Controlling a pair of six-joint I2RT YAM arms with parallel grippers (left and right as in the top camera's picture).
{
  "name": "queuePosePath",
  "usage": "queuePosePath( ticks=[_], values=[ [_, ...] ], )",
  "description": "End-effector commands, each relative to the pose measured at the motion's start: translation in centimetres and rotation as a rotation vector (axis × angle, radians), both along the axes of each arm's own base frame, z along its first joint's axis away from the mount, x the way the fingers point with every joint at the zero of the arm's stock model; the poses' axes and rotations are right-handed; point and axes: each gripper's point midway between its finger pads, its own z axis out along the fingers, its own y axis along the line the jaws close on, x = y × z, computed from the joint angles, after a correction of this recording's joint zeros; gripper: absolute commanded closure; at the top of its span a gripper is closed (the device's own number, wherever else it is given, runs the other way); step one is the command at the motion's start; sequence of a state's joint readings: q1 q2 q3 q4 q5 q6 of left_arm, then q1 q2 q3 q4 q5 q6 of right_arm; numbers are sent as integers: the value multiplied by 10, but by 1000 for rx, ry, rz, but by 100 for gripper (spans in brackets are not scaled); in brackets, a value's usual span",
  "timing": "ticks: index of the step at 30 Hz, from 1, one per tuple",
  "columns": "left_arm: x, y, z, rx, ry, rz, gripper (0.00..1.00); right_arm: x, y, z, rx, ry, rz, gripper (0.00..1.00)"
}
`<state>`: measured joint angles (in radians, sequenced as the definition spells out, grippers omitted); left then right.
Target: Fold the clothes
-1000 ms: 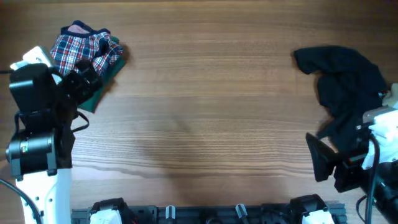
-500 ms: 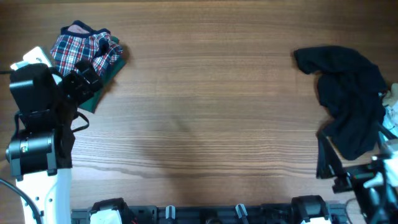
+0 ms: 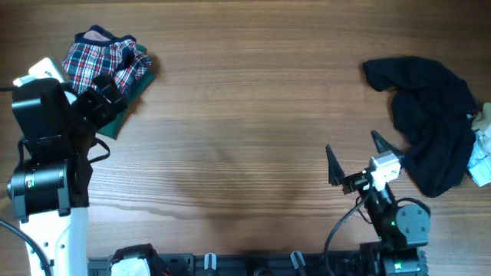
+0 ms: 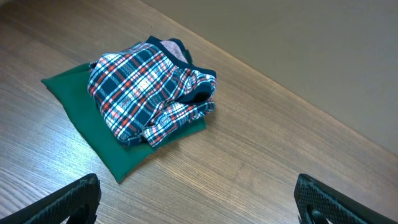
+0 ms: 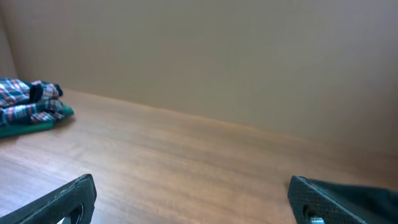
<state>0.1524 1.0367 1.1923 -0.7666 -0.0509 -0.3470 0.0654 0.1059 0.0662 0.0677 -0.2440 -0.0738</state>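
Clothes: a plaid garment [image 4: 152,87] and a dark garment [image 3: 430,115] lie well apart at opposite ends of the table [image 3: 245,115], both bunched and unfolded.
Plaid garment: crumpled in a rounded heap with its waistband showing. It sits ahead of the left gripper [image 4: 196,202], nearer the left-hand fingertip in the left wrist view, and clear of both fingers.
Green cloth [image 4: 99,134]: flat under the plaid garment, with a corner sticking out toward the left fingers and touching neither.
Dark garment: a loose, rumpled pile beyond the outer finger of the right gripper [image 3: 355,156]. It is just beside that finger; whether they touch cannot be told from the overhead view.
Left gripper: fingers spread wide and holding nothing, with only the two tips showing at the bottom corners of its wrist view.
Right gripper: fingers likewise spread wide and empty, pointing across bare wood. In its wrist view the plaid garment shows far off past the left-hand fingertip.
Pale cloth [image 3: 482,149]: a light scrap at the table's edge, on the far side of the dark garment from the right fingers; too small to make out.
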Motion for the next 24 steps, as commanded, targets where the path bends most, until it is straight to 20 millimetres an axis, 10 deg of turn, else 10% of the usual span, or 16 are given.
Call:
queuePosePath(
  ticks=[1,24],
  values=[
    [1,-1,-1,-12,0,-2,0,-2,-7,-1,-1,-48,-32,0],
    [-14,1,6,14,-9,13,0,-2,-8,-19,-5,7,-37,0]
  ],
)
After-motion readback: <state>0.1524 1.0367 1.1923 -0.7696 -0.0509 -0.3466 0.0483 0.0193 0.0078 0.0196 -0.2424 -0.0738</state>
